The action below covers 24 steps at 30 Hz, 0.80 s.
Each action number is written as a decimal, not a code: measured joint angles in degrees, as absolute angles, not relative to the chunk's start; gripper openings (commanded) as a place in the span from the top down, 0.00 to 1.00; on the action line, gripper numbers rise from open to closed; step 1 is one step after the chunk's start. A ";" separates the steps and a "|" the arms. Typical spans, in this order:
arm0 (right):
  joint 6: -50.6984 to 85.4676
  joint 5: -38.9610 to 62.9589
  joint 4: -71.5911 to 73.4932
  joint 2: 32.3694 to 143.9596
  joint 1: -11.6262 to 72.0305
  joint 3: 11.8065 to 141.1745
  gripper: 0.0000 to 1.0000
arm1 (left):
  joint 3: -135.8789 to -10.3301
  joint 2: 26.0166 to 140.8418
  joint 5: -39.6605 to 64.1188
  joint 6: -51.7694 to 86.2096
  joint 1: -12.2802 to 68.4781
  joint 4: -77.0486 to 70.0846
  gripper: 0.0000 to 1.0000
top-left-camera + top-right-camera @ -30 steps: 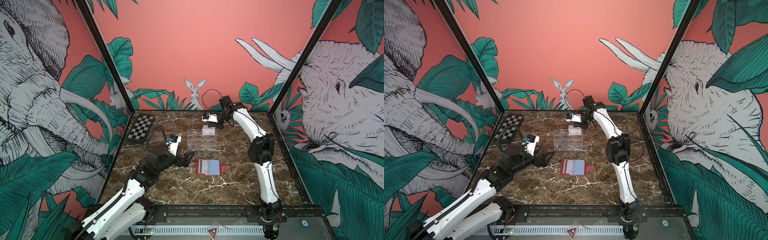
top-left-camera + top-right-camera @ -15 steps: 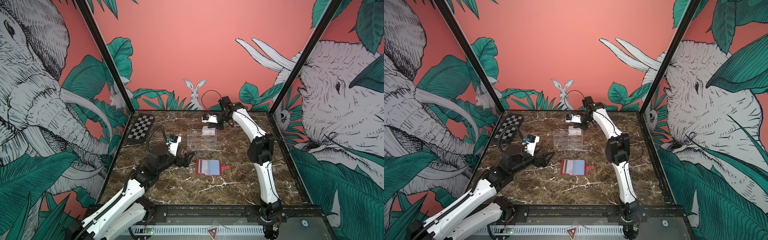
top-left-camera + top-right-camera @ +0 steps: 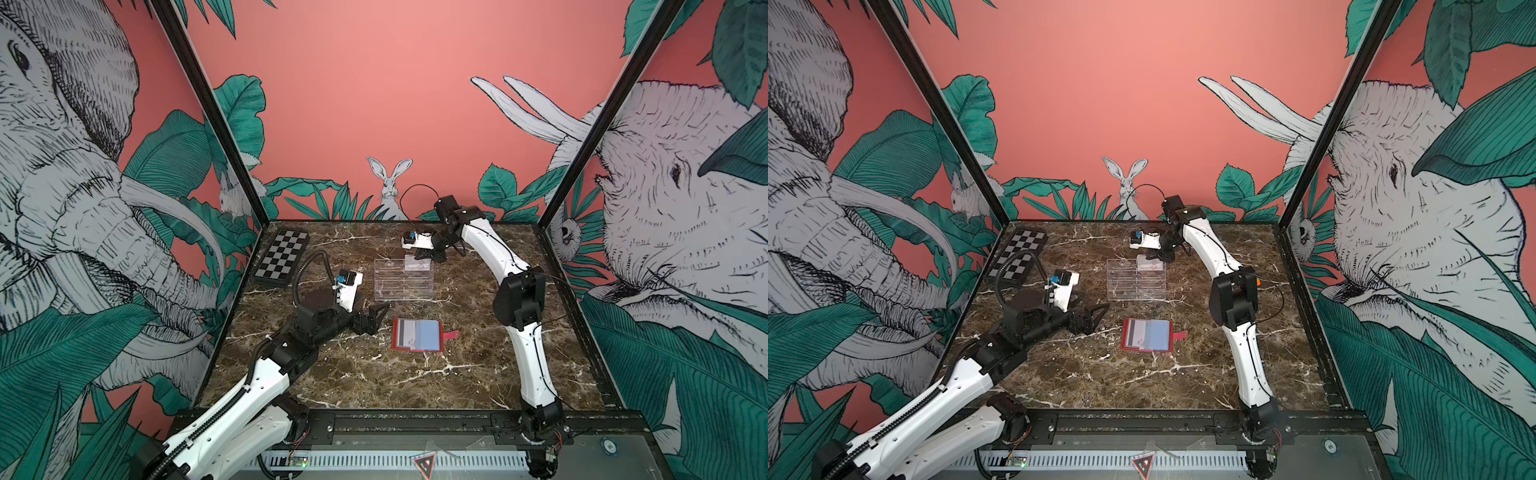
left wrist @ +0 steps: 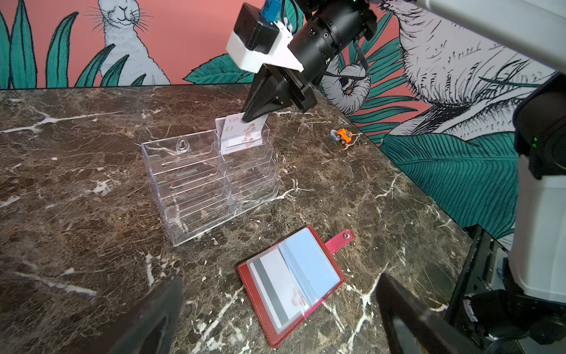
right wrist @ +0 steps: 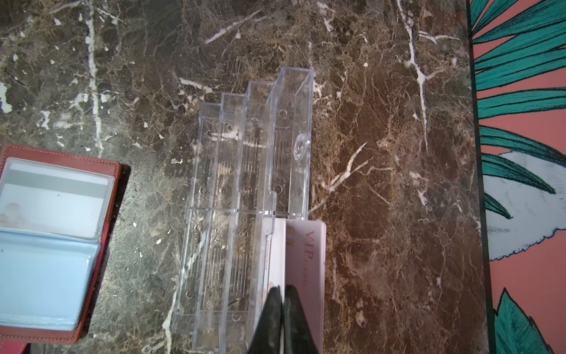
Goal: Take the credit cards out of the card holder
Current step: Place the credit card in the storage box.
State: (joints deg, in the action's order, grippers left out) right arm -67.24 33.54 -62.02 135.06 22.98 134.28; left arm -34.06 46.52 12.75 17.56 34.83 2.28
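The red card holder (image 3: 417, 334) lies open on the marble, its snap tab (image 4: 340, 239) pointing right. One credit card (image 4: 275, 291) with a grey stripe sits in its left sleeve; the blue sleeves beside it look empty. Two more credit cards (image 4: 242, 135) stand in the top right pocket of the clear rack (image 3: 403, 278). My right gripper (image 5: 283, 291) is shut on the top edge of one of these cards, between a whitish face (image 5: 275, 254) and a pink VIP face (image 5: 306, 254). My left gripper (image 3: 376, 318) hangs open just left of the holder, touching nothing.
A black-and-white checkered board (image 3: 282, 257) lies at the back left corner. A small orange toy (image 4: 342, 136) sits on the marble right of the rack. The right arm (image 3: 517, 299) arches over the right side of the table.
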 measured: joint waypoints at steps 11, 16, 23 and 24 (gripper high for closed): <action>-67.07 33.32 -62.00 135.66 23.42 134.30 0.88 | -34.04 46.48 12.82 17.58 34.83 2.28 0.01; -65.73 33.28 -61.89 135.83 23.64 134.96 0.84 | -34.02 46.48 12.80 17.91 34.83 2.28 0.01; -60.66 33.52 -57.63 134.43 23.64 134.76 0.66 | -34.00 47.68 12.82 19.40 34.83 2.17 0.01; -60.01 33.43 -56.53 133.45 23.64 133.93 0.64 | -34.00 48.10 12.82 19.75 34.83 2.20 0.01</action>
State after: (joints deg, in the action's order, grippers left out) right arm -60.01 33.43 -56.53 133.45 23.64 133.93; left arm -34.00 48.10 12.82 19.75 34.83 2.20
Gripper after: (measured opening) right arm 0.329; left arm 0.989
